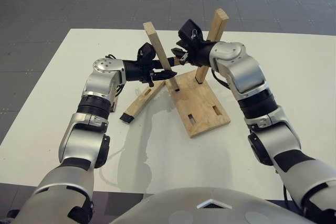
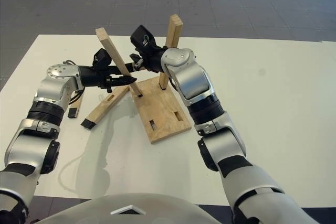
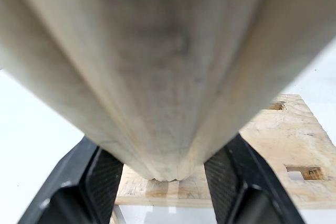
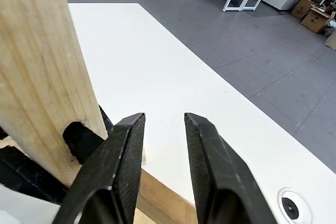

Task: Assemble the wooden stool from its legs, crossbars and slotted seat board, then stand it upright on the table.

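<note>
White table [image 1: 294, 77], floor beyond.

Seat board [image 1: 202, 108] lies flat mid-table, skewed, near end toward the robot. Two open slots [image 1: 216, 110] show in its near half.

Two legs stand in the board's far half. Left leg [image 1: 156, 40] leans hard to the left, foot in the board's far-left corner. Right leg [image 1: 216, 24] stands nearly upright with a slight tilt to the right, foot in the far-right corner.

Third leg [image 1: 137, 103] lies flat on the table just left of the board, dark-capped end toward the robot.

Left gripper [image 1: 167, 75] comes in from the left, low on the left leg. It is clamped on that leg, with a finger [image 3: 100, 182] pressed on either side of the wood.

Right gripper [image 4: 164, 119] sits between the two standing legs, above the board. Its fingers are apart with nothing between them, and the left leg is just beside one finger. A dark hole [image 4: 79, 140] shows in that leg's face.
</note>
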{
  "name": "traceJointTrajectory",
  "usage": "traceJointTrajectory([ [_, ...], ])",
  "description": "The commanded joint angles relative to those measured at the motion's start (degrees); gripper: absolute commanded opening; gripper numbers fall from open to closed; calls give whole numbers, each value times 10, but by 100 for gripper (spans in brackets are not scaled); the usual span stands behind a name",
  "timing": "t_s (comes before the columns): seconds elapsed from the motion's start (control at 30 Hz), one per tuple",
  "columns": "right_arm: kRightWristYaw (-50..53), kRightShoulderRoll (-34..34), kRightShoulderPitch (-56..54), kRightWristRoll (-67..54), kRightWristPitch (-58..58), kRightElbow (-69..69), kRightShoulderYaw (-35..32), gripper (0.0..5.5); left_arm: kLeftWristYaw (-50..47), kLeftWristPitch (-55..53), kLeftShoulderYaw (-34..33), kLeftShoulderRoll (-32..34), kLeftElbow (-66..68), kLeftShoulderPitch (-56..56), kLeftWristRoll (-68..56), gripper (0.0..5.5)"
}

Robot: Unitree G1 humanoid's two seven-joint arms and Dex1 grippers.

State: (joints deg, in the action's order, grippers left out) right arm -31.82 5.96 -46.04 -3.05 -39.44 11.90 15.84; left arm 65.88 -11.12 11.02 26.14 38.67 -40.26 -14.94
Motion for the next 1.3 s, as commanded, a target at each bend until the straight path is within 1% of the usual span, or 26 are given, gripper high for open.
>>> traceJointTrajectory([
  [0.03, 43, -33, -24, -51, 54, -108, -86, 136, -27, -33, 27, -9, 33, 33, 52, 205],
  [0.13, 84, -41, -74, -85, 63, -180, -149, 136, -27, -35, 30, -8, 30, 37, 53, 205],
  [0.2, 101, -13, -95, -91, 59, -196, -184, 136, -26, -35, 31, -6, 27, 40, 52, 205],
  [0.23, 106, 11, -102, -88, 60, -194, -201, 136, -26, -36, 31, -6, 26, 41, 52, 205],
  [0.33, 115, 107, -108, -60, 83, -129, -254, 136, -26, -37, 33, -5, 24, 42, 53, 205],
  [0.43, 120, 191, -85, -16, 129, -26, -264, 136, -26, -43, 42, -2, 25, 43, 63, 205],
  [0.47, 119, 208, -72, -5, 145, 9, -263, 136, -26, -44, 47, -1, 28, 42, 68, 205],
  [0.53, 111, 218, -41, 8, 169, 66, -247, 136, -28, -37, 63, 0, 47, 45, 85, 205],
  [0.67, 95, 209, -5, 25, 208, 161, -211, 136, -33, -34, 65, -3, 59, 49, 80, 205],
  [0.73, 85, 204, -1, 34, 239, 231, -193, 136, -35, -34, 62, -4, 63, 45, 76, 205],
  [0.87, 68, 174, -23, 53, 307, 356, -160, 136, -40, -31, 57, -6, 67, 46, 72, 205],
  [0.97, 38, 141, -44, 66, 339, 389, -126, 136, -45, -32, 54, -10, 65, 51, 69, 205],
  [1.0, 22, 124, -49, 67, 342, 381, -113, 136, -46, -32, 53, -10, 63, 54, 68, 205],
  [1.07, -27, 79, -44, 50, 317, 314, -83, 136, -47, -31, 51, -9, 61, 57, 67, 205],
  [1.13, -84, 33, -14, 1, 232, 155, -46, 136, -48, -31, 50, -10, 58, 59, 66, 205],
  [1.2, -104, -10, 15, -71, 116, -9, -20, 136, -49, -33, 50, -12, 54, 57, 64, 205],
  [1.23, -102, -22, 24, -89, 82, -50, -18, 136, -49, -33, 50, -13, 54, 56, 63, 205],
  [1.3, -92, -14, 38, -84, 66, -51, -31, 136, -46, -35, 51, -14, 49, 55, 59, 205],
])
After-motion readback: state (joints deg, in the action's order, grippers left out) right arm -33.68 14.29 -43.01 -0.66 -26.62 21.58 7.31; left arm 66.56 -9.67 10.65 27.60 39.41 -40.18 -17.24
